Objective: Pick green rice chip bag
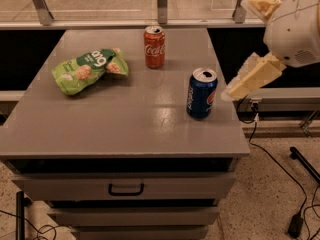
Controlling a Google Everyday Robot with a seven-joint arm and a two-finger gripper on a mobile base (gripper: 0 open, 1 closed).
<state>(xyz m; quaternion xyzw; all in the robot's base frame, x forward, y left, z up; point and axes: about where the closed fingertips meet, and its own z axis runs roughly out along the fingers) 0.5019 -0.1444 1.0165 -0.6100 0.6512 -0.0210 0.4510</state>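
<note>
The crinkled light-green rice chip bag (90, 70), with a dark-green band of white letters and pictures of pale round rice cakes, lies flat on the left half of the table, near the left edge and closer to the back edge than to the front. Nothing touches it.

Towards the back edge, around the middle, a red soda can (154, 47) stands upright, just to the right of the bag but apart from it. A blue soda can (202, 94) stands upright nearer the right edge, about midway between front and back.

All three rest on the flat grey top of a cabinet-like table (125, 129), which has a drawer with a dark handle (126, 189) below its front edge.

The robot's gripper (239, 49), a white body with two pale yellow fingers, hangs beyond the right edge, near the blue can and well apart from the bag. Its jaws stand spread wide, with nothing between them.

A black cable (280, 169) trails on the speckled floor to the right.
</note>
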